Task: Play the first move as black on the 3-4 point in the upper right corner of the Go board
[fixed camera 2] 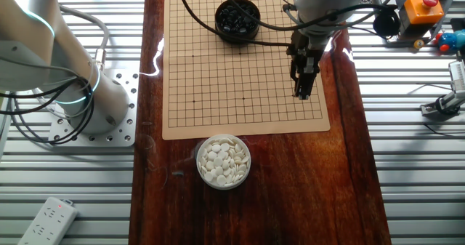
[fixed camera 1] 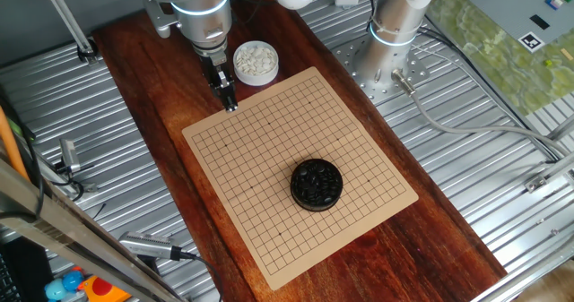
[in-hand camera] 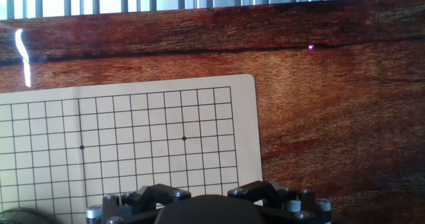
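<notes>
The tan board point(fixed camera 1: 269, 172) lies on the dark wooden tabletop with no stones on its grid. The black stones fill a round black bowl point(fixed camera 1: 316, 184) that stands on the board, also seen in the other fixed view point(fixed camera 2: 237, 18). My gripper point(fixed camera 1: 230, 106) points down near the board's left corner, far from the black bowl. In the other fixed view the gripper point(fixed camera 2: 301, 94) is raised, just inside the board's edge point(fixed camera 2: 323, 92). Its fingers look pressed together; whether a stone sits between them does not show. The hand view shows that board corner point(in-hand camera: 226, 117) and only the gripper's housing.
A white bowl of white stones point(fixed camera 1: 256, 62) stands on the wood just off the board, seen as well in the other fixed view point(fixed camera 2: 224, 161). The arm's base point(fixed camera 1: 395, 33) sits on ribbed metal beside the tabletop. Cables trail over the board point(fixed camera 2: 211, 5).
</notes>
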`<state>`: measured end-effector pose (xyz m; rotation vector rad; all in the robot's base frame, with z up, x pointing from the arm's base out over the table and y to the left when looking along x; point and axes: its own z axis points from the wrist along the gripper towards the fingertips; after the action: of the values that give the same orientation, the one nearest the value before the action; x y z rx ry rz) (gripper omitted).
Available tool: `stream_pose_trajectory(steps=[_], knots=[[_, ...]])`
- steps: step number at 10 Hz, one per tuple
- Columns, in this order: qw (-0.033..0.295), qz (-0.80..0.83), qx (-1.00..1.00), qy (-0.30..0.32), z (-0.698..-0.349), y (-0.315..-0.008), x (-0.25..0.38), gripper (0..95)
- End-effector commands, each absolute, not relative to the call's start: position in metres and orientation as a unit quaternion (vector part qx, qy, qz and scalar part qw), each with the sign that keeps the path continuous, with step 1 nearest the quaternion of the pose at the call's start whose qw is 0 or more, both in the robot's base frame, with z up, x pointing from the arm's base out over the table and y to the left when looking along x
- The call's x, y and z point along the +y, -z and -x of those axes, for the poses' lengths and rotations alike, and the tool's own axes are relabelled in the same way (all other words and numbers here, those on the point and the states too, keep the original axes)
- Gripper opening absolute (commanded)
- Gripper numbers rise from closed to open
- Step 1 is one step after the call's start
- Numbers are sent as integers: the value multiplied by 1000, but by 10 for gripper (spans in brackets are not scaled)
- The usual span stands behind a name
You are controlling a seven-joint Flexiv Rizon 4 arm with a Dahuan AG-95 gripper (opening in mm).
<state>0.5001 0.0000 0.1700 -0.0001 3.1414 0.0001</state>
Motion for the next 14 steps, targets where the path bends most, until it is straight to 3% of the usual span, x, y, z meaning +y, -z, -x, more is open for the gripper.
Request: stream_pose_trajectory(steps=[1, 14], knots=[[8, 154, 988, -3, -500, -170, 0, 0], [6, 153, 988, -2, -500, -170, 0, 0]])
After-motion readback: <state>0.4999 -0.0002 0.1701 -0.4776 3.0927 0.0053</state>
